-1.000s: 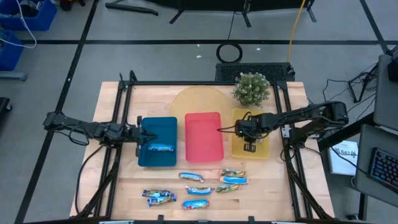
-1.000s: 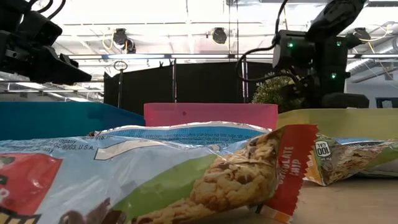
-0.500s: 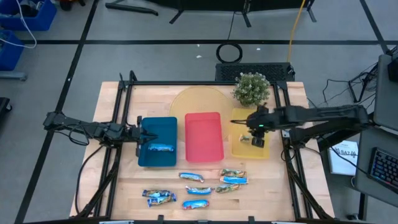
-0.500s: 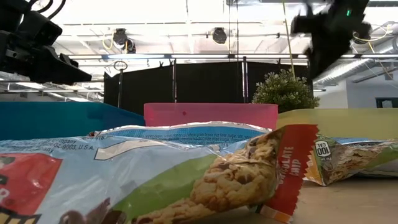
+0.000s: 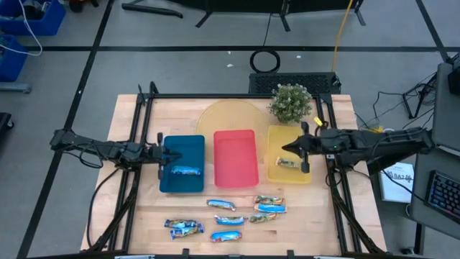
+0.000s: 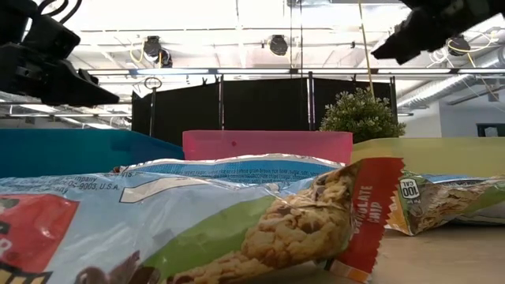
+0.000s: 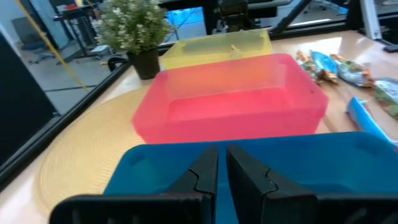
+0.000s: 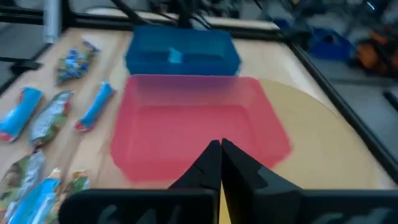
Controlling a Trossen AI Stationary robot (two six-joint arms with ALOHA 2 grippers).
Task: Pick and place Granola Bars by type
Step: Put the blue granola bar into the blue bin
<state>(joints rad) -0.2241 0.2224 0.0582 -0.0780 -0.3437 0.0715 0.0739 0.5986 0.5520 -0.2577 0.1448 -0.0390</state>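
The right gripper (image 5: 293, 152) is over the yellow tray (image 5: 307, 175) near the table's right edge, its dark fingers (image 8: 219, 163) pressed together and holding nothing. One green-and-tan granola bar (image 5: 287, 162) lies flat inside that tray, just below the fingertips. The left gripper (image 5: 172, 157) hangs over the blue tray (image 5: 181, 147) toward the table's left edge, its fingers (image 7: 202, 173) nearly together with only a thin slit between them, empty. A blue-and-white granola bar (image 5: 186, 171) lies in the blue tray, just beside that gripper. Between the two sits the red tray (image 5: 235, 156), translucent plastic with rounded corners, holding nothing visible. The remaining granola bars (image 5: 226, 219) in shiny, crinkled wrappers lie scattered along the table's front edge: mostly blue-and-white ones toward the left and centre, green-and-tan ones mixed with a blue one toward the right. The table (image 5: 129, 216) is light wood inside a black metal frame. A round woven mat (image 5: 223, 119) lies at the back edge, with a small potted plant (image 5: 291, 103) toward the back right corner. Beyond is a grey floor with dark lines and ceiling lights overhead.
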